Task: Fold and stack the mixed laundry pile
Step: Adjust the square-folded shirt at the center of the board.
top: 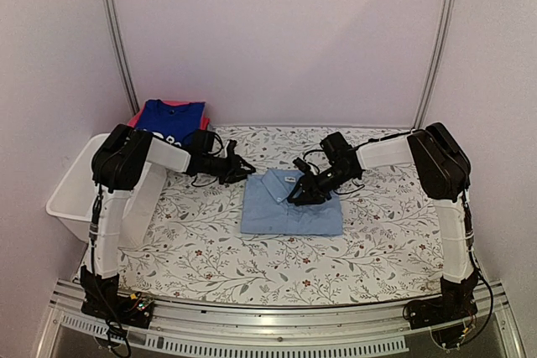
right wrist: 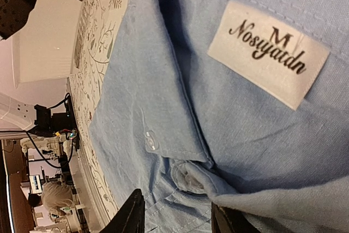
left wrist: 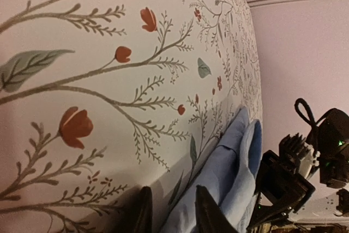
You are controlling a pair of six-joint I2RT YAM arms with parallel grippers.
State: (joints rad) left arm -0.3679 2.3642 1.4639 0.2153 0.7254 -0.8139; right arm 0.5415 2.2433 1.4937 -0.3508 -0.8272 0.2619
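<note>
Shirt fold looks nearly done. Pale-blue button shirt point(top: 289, 215) lies under right end effector point(right wrist: 177, 205), fingers apart at collar, grip unclear. Left end effector point(left wrist: 173, 197) spread astride shirt's edge. Next, likely: pinch.

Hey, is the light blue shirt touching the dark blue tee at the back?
Apart. The top view shows the shirt mid-table and the tee at the back-left corner, with flowered tablecloth between them.
</note>
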